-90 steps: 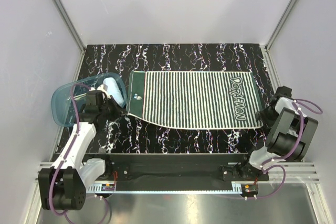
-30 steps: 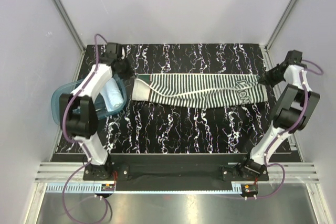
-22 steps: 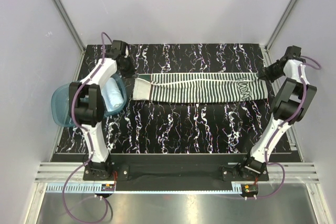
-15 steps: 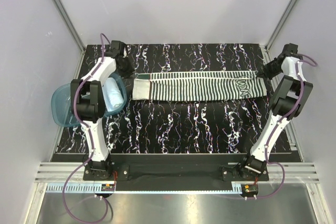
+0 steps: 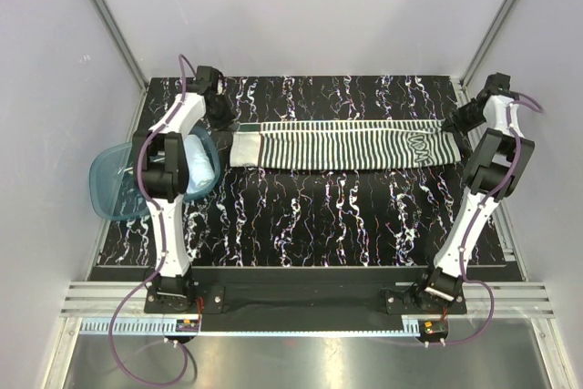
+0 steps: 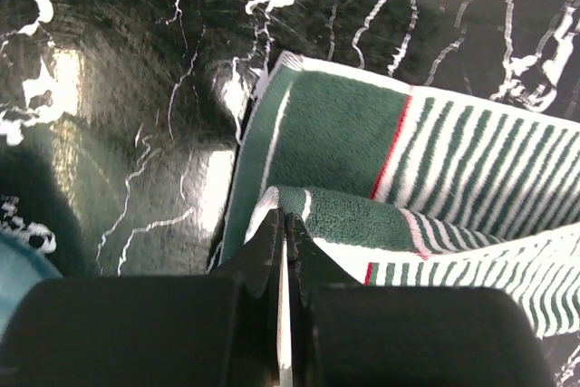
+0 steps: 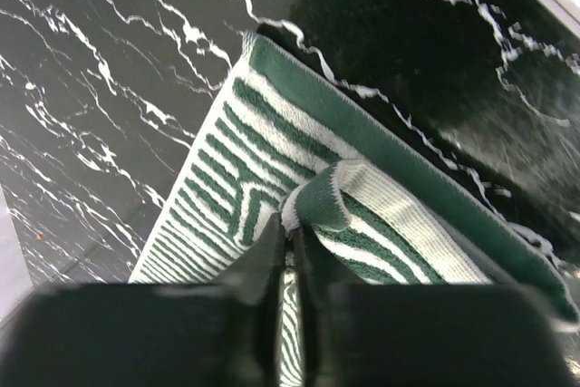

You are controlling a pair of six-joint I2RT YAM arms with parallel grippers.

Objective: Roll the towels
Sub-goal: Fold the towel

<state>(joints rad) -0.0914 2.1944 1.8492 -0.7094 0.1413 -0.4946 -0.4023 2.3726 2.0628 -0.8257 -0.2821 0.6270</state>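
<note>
Closest in, just on the near side of the left claw (image 6: 283, 221), the light blue towel (image 5: 195, 165) is sitting in the blue plastic tub (image 5: 107, 190), and neither claw is touching it. Further back on the black marbled tabletop (image 5: 319, 216), the striped towel (image 5: 342, 145) lies folded into a long strip stretched straight between the two claws. Left claw is pinched tight on a fold of its green end, and the right claw (image 7: 292, 235) is clamped the same way on the patterned end.
</note>
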